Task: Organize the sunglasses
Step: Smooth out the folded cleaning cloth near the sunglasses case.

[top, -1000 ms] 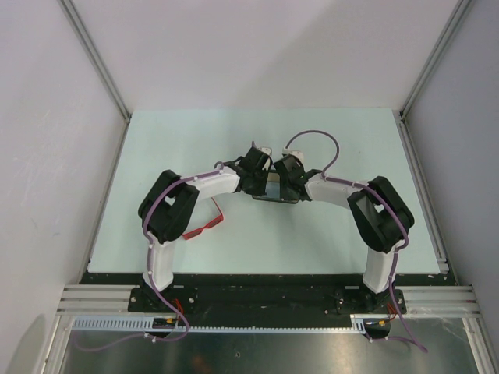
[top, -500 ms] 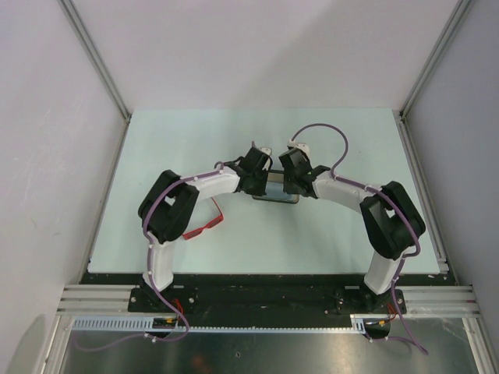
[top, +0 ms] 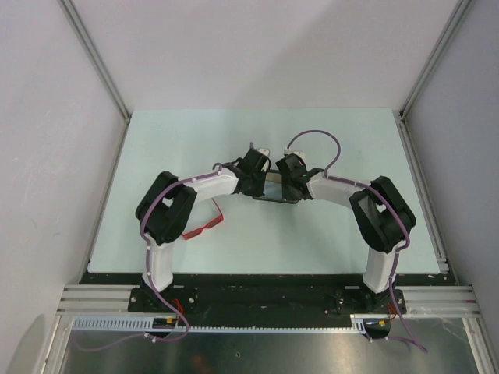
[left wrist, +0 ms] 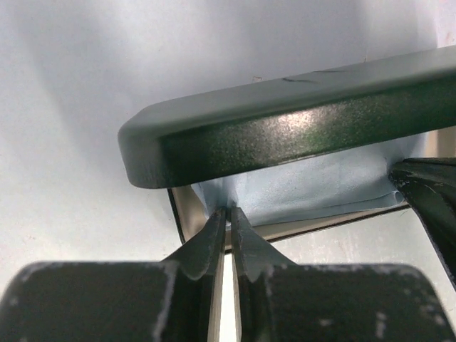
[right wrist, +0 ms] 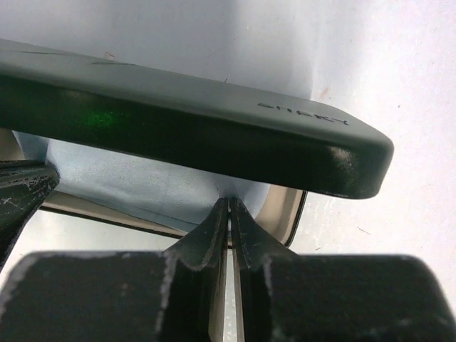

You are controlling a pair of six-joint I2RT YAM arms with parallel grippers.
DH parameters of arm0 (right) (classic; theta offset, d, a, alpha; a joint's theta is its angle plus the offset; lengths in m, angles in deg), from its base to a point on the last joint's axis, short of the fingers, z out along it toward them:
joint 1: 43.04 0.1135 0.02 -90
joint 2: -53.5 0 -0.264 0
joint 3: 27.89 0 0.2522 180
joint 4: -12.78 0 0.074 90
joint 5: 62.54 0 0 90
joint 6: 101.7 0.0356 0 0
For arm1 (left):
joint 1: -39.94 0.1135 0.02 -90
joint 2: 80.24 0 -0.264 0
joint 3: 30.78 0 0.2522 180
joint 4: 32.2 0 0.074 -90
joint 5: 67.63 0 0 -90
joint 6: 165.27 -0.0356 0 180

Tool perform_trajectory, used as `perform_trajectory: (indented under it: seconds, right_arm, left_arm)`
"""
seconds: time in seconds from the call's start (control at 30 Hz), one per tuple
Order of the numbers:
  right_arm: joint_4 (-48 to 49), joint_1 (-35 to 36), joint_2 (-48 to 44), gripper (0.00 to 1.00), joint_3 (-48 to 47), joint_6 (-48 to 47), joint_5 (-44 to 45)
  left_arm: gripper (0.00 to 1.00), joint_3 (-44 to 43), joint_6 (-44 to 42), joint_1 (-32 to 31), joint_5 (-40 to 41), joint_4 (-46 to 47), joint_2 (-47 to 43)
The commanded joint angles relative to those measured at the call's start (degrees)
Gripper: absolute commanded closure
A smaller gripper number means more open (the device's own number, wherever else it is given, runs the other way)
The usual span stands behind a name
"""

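The red sunglasses (top: pixel 205 227) lie on the table at the left, partly hidden under my left arm, away from both grippers. The black case (top: pixel 274 188) sits open at mid-table; its lid (left wrist: pixel 285 135) stands over a pale blue cloth (left wrist: pixel 320 189) in the beige-lined base. My left gripper (left wrist: pixel 229 211) is shut on the cloth's left corner. My right gripper (right wrist: pixel 228 204) is shut on the cloth's right corner under the lid (right wrist: pixel 178 121). In the top view the two grippers, left (top: pixel 263 181) and right (top: pixel 285 184), meet over the case.
The pale green table (top: pixel 335 234) is walled by white panels with metal rails at left (top: pixel 93 54) and right (top: pixel 437 62). My right gripper's dark fingers (left wrist: pixel 427 196) show at the right edge of the left wrist view.
My right arm swung outward and up half a second ago and has come back down to the case. The left arm shifted only slightly. The sunglasses have not moved.
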Motion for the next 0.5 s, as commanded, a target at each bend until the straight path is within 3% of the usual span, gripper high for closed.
perform_trajectory:
  seconds: [0.0,0.3,0.47]
  right_arm:
    - [-1.09,0.22,0.47,0.92,-0.96,-0.51,0.54]
    - [-1.44,-0.57,-1.64,0.86,-0.6,-0.42,1.51]
    - [-0.92,-0.84,-3.22,0.81,-0.6,-0.77,0.46]
  left_arm:
    - [0.88,0.84,-0.2,-0.08,1.77,-0.26,-2.92]
    - [0.68,-0.39,-0.38,-0.17,0.97,-0.34,-5.38]
    - [0.65,-1.53,-0.64,-0.08,2.47,-0.34,-7.32]
